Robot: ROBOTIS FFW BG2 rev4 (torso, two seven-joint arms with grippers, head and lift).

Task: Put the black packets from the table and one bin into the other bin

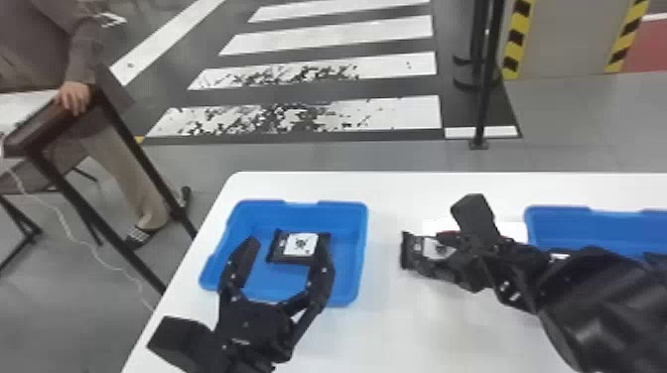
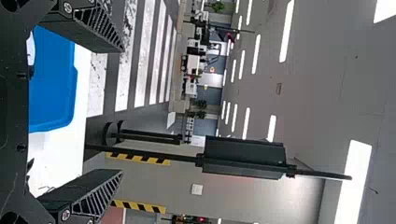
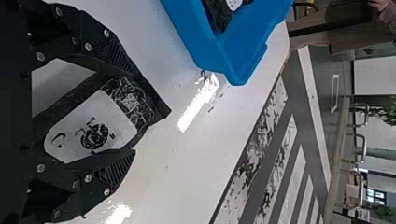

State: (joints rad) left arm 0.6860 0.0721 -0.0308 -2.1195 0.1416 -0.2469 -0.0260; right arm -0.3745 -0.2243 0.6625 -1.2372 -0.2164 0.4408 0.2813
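In the head view my left gripper (image 1: 288, 246) stands open over the left blue bin (image 1: 361, 258), where a black packet with a white label (image 1: 299, 244) shows between its fingers. The left wrist view has the same gripper (image 2: 122, 111), fingers wide apart, with the bin (image 2: 53, 88) beyond. To the right of that bin, my right gripper (image 1: 421, 250) is over the table, closing on another labelled black packet (image 1: 434, 248). In the right wrist view, the gripper (image 3: 148, 133) has this packet (image 3: 95, 130) slanted between its fingers.
The second blue bin (image 1: 595, 230) stands at the table's right, partly behind my right arm. A white sheet (image 1: 513, 230) lies beside it on the white table (image 1: 387, 322). Past the table's left edge, a person's hand rests on a dark frame (image 1: 32, 134).
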